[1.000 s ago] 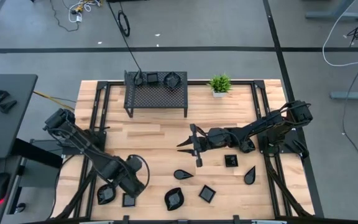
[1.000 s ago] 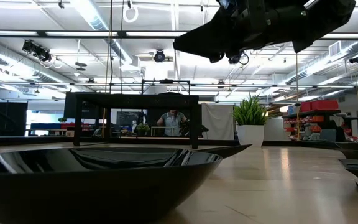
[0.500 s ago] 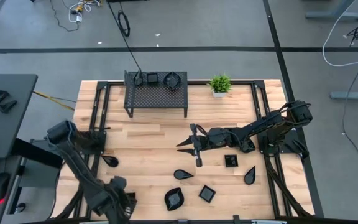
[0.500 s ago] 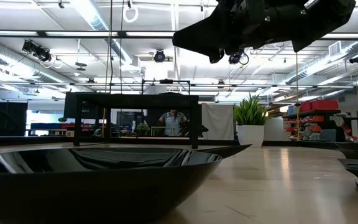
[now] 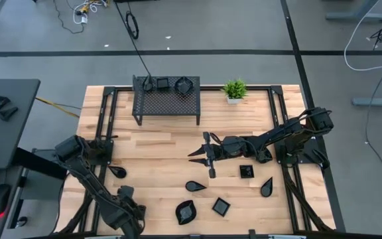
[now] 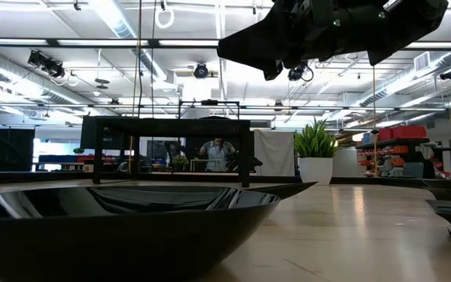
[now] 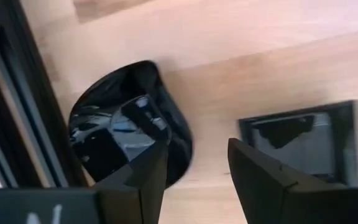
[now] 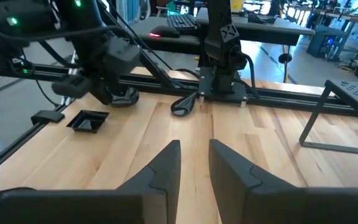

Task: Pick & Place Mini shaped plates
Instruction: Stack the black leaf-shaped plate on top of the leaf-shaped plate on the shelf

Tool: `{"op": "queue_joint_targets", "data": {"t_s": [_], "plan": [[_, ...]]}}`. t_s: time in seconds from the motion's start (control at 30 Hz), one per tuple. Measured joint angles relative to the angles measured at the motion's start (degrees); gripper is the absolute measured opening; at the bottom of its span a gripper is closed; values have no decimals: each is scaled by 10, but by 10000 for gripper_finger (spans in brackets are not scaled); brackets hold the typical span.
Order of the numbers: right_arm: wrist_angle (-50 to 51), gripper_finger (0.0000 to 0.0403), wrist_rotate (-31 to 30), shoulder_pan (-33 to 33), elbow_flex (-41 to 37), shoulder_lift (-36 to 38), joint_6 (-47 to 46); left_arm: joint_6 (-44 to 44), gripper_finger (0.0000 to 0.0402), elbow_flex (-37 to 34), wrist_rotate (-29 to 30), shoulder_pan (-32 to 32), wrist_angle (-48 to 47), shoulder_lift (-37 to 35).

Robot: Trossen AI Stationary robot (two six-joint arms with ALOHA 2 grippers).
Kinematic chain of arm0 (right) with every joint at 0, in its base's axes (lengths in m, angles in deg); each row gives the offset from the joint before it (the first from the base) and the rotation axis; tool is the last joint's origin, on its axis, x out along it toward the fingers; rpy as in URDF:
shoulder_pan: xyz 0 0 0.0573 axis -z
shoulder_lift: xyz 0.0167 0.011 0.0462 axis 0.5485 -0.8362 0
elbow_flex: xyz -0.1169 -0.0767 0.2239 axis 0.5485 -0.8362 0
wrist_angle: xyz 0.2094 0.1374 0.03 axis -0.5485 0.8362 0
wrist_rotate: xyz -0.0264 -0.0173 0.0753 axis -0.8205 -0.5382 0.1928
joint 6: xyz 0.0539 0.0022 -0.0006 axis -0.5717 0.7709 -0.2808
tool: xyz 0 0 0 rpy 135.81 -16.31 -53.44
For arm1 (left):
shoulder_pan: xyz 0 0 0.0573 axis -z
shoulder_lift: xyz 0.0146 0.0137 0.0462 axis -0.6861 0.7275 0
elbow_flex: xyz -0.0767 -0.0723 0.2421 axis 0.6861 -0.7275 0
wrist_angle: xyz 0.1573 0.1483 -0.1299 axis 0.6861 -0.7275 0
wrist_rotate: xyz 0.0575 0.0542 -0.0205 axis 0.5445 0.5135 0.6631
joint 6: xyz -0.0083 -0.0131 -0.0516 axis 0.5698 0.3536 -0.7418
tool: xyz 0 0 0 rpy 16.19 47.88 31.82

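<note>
- Risk first: the left hand (image 7: 194,180) hangs low over the near-left corner of the tabletop (image 5: 164,159), and a round wavy-rim plate (image 7: 126,140) lies just beside and partly beneath one of its fingers (image 7: 143,180). If the hand drops without centring, that finger would likely land on the glossy rim and push the plate away or tip it.
- A square plate (image 7: 300,140) lies just past the other finger. If the hand comes down between the two plates it could knock both, or catch neither.
- The dark frame rail (image 7: 17,124) runs close beside the round plate, so a nudged plate could wedge against it.
- The left hand has its fingers apart with bare wood showing in the gap. It holds nothing, and I cannot tell if one finger touches the round plate.
- The right hand (image 5: 207,154) hovers over the middle of the tabletop, its fingers a narrow gap apart and empty, touching nothing.
- More plates lie between the two hands: a teardrop plate (image 5: 195,186), a leaf plate (image 5: 186,212) and a second square plate (image 5: 221,206).
- Beyond the right hand, at the far edge, stands the mesh rack (image 5: 166,99) with plates already on it.
</note>
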Motion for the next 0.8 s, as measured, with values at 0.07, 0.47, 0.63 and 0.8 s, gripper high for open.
{"op": "queue_joint_targets", "data": {"t_s": [0.07, 0.47, 0.63, 0.8], "plan": [[0, 86, 0, 0, 0, 0, -1, 0, 172, -12, -17, 0, 8, 0], [0, 86, 0, 0, 0, 0, -16, 0, 115, -60, -43, 0, 43, 0], [0, 86, 0, 0, 0, 0, -16, 14, 58, -60, -43, 0, 42, 0], [0, 86, 0, 0, 0, 0, -16, 44, 7, -56, -45, 0, 35, 0]]}}
